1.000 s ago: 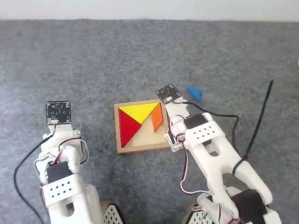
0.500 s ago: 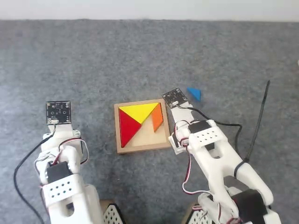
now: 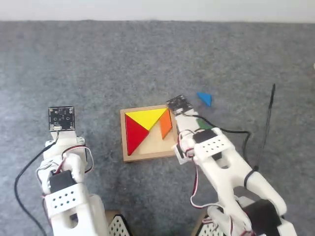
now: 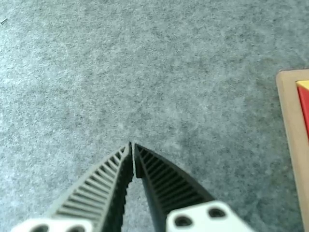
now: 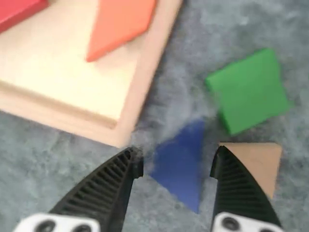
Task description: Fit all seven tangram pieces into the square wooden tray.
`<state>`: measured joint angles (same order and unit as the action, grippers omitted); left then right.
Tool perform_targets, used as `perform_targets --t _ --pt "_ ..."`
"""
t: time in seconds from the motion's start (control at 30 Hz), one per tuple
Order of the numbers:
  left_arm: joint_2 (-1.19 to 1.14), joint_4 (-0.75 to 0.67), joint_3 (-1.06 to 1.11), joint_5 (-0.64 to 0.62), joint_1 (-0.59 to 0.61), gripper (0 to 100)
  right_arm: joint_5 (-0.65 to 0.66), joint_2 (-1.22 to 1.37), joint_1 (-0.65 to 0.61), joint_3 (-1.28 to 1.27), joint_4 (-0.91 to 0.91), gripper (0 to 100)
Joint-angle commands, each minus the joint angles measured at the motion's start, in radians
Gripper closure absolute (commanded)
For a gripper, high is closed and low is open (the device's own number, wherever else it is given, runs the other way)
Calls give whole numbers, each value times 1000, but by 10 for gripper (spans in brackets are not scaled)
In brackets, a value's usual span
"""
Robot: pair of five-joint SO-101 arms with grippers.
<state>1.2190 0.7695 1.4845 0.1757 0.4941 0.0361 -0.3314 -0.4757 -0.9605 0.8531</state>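
Note:
The square wooden tray (image 3: 153, 143) holds a red triangle (image 3: 133, 133), a yellow triangle (image 3: 146, 117) and an orange parallelogram (image 3: 166, 124). My right gripper (image 5: 176, 158) is open just off the tray's right rim (image 5: 145, 72), with a dark blue triangle (image 5: 181, 164) lying on the carpet between its fingers. Beside that triangle lie a green square (image 5: 248, 89) and a tan triangle (image 5: 258, 162). A small light blue triangle (image 3: 204, 98) rests farther back on the right. My left gripper (image 4: 132, 147) is shut on nothing, low over bare carpet left of the tray (image 4: 288, 130).
Grey carpet covers the whole table. A black cable (image 3: 266, 128) rises at the right of the right arm. Open carpet stretches behind the tray and between the tray and the left arm (image 3: 61, 162).
The right arm swung slightly right, then back toward the tray's right edge and a little nearer. The left arm and the pieces in the tray have not moved.

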Motion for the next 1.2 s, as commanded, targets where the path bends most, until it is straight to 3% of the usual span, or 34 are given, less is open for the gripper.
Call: perform_targets --t 0.0,0.33,0.53,0.83,1.17 --pt "-3 3 -48 11 2 988 -6 1 24 3 16 757" --pt "-3 3 -48 11 3 988 80 -13 -33 41 91 757" --pt "-3 3 -48 11 3 988 212 -18 1 270 346 755" --pt "-3 3 -47 11 3 988 224 -61 -196 338 438 612" --pt "-3 3 -47 11 3 988 282 -65 82 233 383 762"
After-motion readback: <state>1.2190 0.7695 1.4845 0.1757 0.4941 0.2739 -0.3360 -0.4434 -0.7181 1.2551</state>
